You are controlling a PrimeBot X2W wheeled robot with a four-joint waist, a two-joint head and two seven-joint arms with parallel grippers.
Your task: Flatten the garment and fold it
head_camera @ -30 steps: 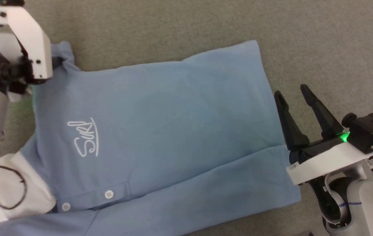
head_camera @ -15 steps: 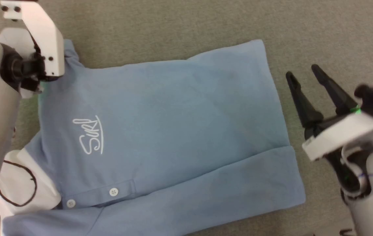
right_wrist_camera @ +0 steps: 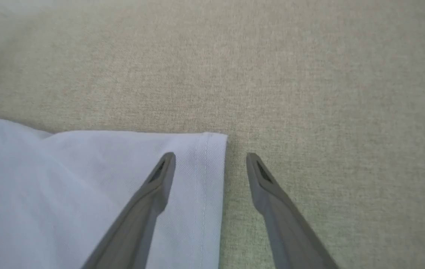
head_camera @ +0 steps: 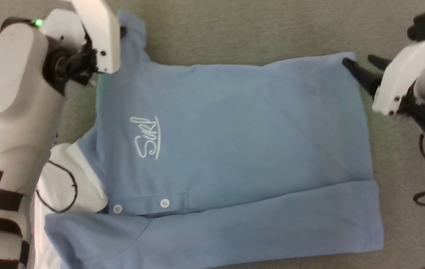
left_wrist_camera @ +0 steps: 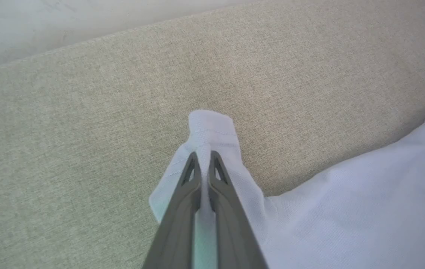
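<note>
The shirt (head_camera: 235,130) lies front-up on the grey surface (head_camera: 272,26). The left pincer (left_wrist_camera: 202,155) is clamped on the far sleeve (left_wrist_camera: 212,125); the right pincer (right_wrist_camera: 210,157) stands wide astride the far hem corner (right_wrist_camera: 201,144), probably so both can lift that edge together and fold it over.

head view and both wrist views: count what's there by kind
shirt: 1
white buttons: 2
grippers: 2 (left gripper shut on the shirt, right gripper open)
total: 5
</note>
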